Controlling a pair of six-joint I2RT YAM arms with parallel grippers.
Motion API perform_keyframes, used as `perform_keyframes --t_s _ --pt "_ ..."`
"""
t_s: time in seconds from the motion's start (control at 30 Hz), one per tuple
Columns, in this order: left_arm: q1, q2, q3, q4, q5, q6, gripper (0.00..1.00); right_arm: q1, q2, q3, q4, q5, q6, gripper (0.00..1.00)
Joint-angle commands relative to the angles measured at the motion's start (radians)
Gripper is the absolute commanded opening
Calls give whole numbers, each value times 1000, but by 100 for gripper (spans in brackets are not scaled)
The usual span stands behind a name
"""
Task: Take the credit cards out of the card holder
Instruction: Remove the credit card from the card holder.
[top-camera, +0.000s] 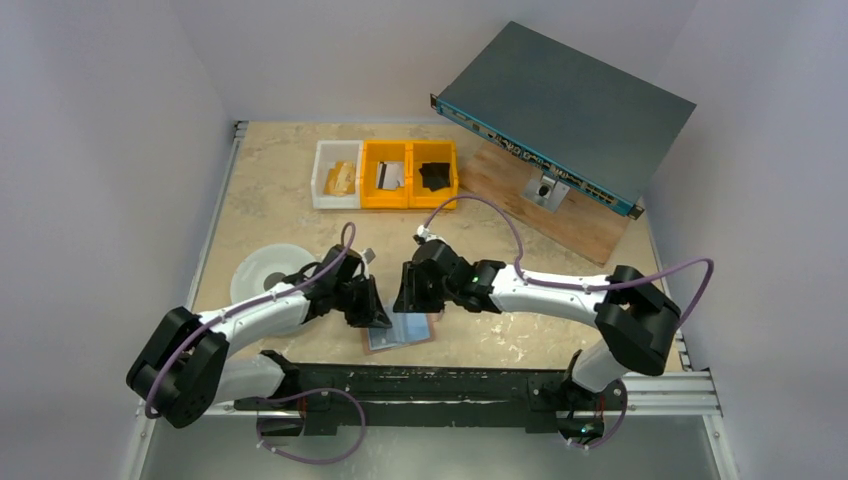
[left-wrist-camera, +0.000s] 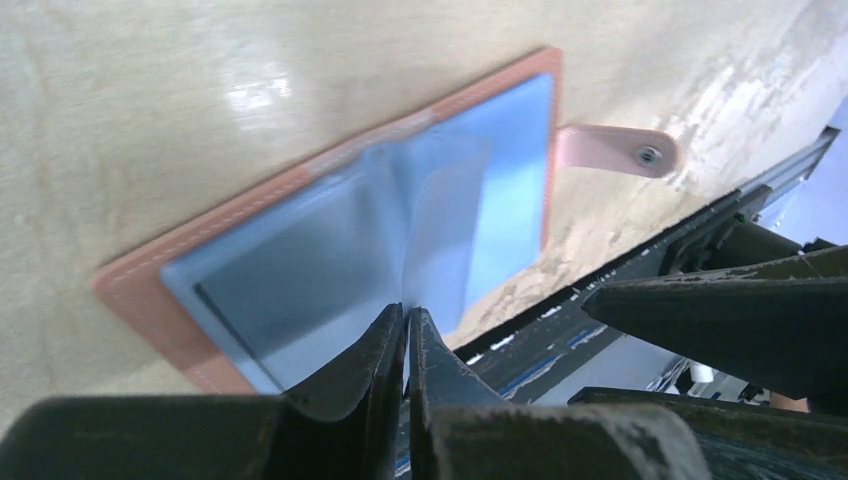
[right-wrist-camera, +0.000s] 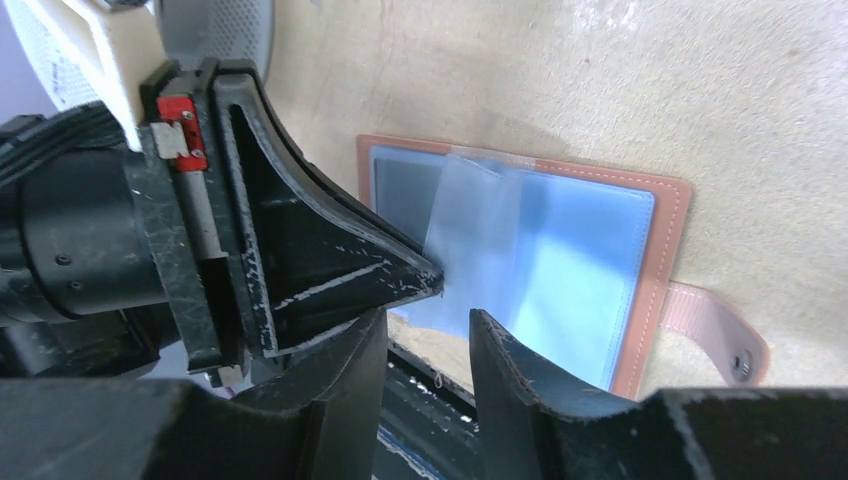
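Observation:
The card holder (top-camera: 402, 332) lies open on the table near the front edge, with a pinkish-tan rim (left-wrist-camera: 150, 290), pale blue inner faces (right-wrist-camera: 590, 260) and its snap tab (right-wrist-camera: 715, 330) flat on the table. A thin see-through plastic sleeve rises from its middle fold. My left gripper (left-wrist-camera: 408, 312) is shut on that sleeve's (right-wrist-camera: 475, 225) near edge. My right gripper (right-wrist-camera: 428, 330) stands open just beside the left fingertips (right-wrist-camera: 425, 275), with nothing between its fingers. In the top view both grippers (top-camera: 378, 312) (top-camera: 408, 297) meet over the holder and hide the sleeve.
At the back stand a white bin (top-camera: 335, 175) and two yellow bins (top-camera: 385, 175) (top-camera: 435, 172). A grey rack box (top-camera: 565, 110) rests on a wooden board (top-camera: 560, 215) at the back right. A white round dish (top-camera: 265, 270) lies left. A black rail (top-camera: 420, 385) runs along the near edge.

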Motion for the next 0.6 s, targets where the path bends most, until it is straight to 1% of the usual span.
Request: perform_keyframes --t_s 0.0,0.13,0.3,0.33,0.43,0.57 --pt "-40 -16 82 -4 2 24 8 -12 -72 44 -87 84 -25 37" --pt "-80 61 123 38 15 8 13 -29 -115 34 -124 122 -30 37" --pt "-112 206 172 127 48 -26 21 -33 -162 12 -163 164 -29 37" --pt "-116 235 180 146 58 -35 24 -33 -173 6 -168 167 -27 37" --pt "-131 295 204 186 76 -50 35 -33 -189 -8 -179 173 -22 37" --pt "-136 313 221 185 70 -56 43 -33 -202 -20 -184 173 -19 37"
